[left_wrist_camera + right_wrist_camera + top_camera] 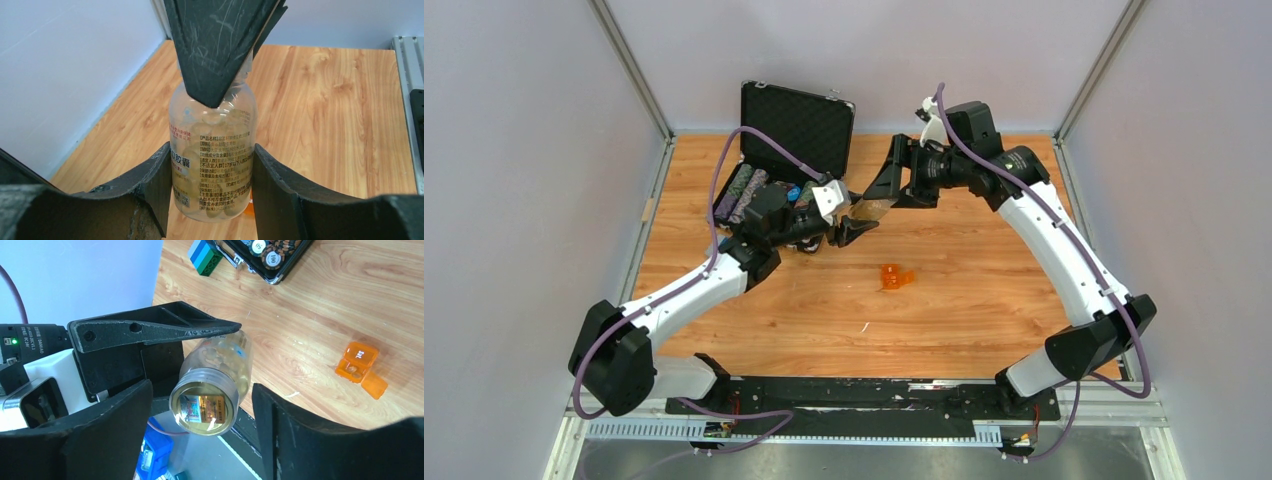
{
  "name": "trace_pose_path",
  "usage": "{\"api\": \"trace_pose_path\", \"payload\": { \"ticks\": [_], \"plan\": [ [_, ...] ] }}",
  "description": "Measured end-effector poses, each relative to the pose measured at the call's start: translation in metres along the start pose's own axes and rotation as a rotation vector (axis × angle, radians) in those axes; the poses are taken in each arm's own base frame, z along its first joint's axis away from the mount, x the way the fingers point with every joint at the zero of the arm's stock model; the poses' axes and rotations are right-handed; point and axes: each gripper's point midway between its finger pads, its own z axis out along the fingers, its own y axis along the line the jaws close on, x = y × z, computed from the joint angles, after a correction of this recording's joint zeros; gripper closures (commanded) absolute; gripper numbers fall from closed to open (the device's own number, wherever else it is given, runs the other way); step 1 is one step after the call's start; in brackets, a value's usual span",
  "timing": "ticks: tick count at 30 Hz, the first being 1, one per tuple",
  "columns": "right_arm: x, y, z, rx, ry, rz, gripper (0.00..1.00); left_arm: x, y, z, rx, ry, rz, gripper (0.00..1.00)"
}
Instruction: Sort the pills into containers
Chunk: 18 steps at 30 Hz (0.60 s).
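Observation:
My left gripper [211,150] is shut on a clear pill bottle [212,165] with a printed label, holding it off the table. Pale capsules [212,120] fill the bottle. My right gripper [201,387] is open, with its jaws on both sides of the bottle's silvery-rimmed end [204,407] and apart from it. In the top view the bottle [874,210] hangs between the left gripper [849,232] and the right gripper [886,188]. The small orange container [894,277] lies on the table in front of them, with one lid open [361,365].
An open black case [796,125] with rows of chips stands at the back left and also shows in the right wrist view [272,257]. A blue and green block [205,255] lies beside it. A small white scrap [864,326] lies on the wood near the front.

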Motion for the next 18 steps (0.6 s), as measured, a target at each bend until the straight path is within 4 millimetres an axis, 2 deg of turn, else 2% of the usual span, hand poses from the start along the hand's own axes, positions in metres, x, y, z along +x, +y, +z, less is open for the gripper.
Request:
{"api": "trace_pose_path", "payload": {
  "ticks": [2, 5, 12, 18],
  "plan": [
    [0.000, 0.001, 0.000, -0.004, 0.003, 0.005, 0.10, -0.002, 0.000, 0.001, -0.004, -0.009, 0.006, 1.00],
    [-0.002, 0.001, -0.004, -0.007, -0.009, -0.003, 0.05, -0.005, 0.001, 0.002, -0.007, -0.018, 0.008, 1.00],
    [-0.019, 0.001, -0.036, -0.033, -0.104, -0.124, 0.07, -0.009, 0.001, 0.002, -0.009, -0.032, 0.005, 1.00],
    [-0.011, 0.011, -0.058, -0.102, -0.115, -0.361, 0.07, -0.012, -0.005, 0.001, 0.024, -0.040, 0.008, 1.00]
  ]
}}
